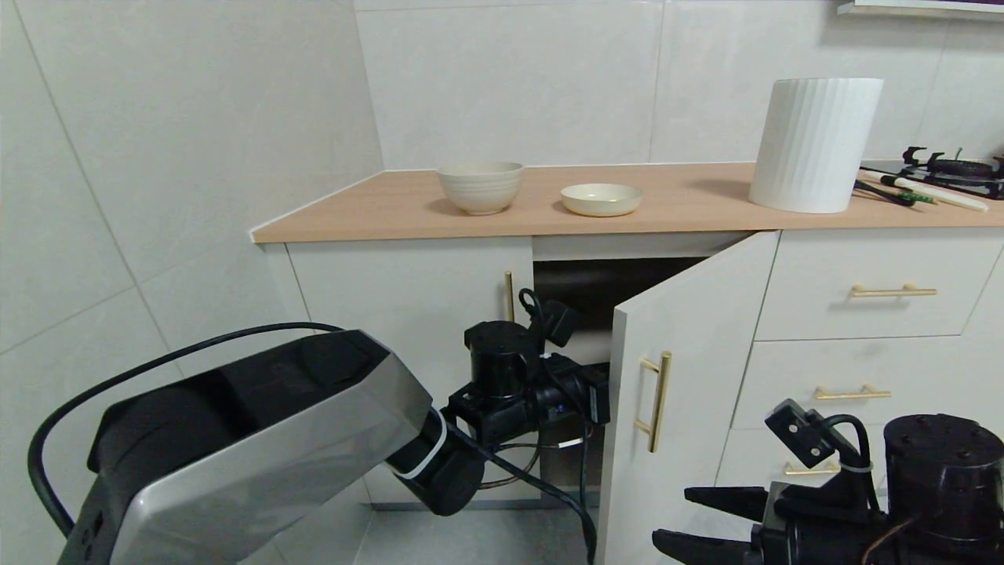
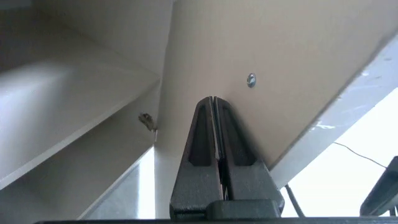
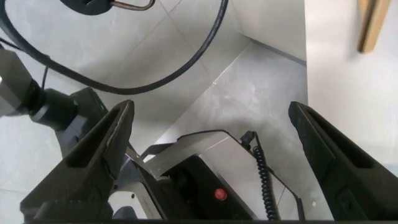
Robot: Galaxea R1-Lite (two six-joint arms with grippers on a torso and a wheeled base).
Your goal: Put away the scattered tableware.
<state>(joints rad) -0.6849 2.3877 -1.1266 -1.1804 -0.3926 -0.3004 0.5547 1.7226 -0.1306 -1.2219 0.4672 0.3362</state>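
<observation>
1. A white-tiled kitchen corner holds a wood-coloured counter over white cabinets with gold handles.
2. Nearest, at the lower right, the right gripper hangs low over the grey floor. Its two black fingers are spread wide apart.
3. Just beyond it stands the cabinet door, swung open toward the robot, its gold handle upright near the free edge.
4. The left gripper is inside the open cabinet, left of that door. Its fingers are pressed flat together, pointing up along a pale panel with a screw, and a shelf is beside it.
5. On the counter, a cream ribbed bowl stands upright near the left end.
6. A shallow cream dish sits just beside the bowl toward the middle, apart from it and close to the front edge.
7. Toward the right end stands a tall white ribbed container.
8. Some long utensils lie just beyond that container, next to a black stove burner.
</observation>
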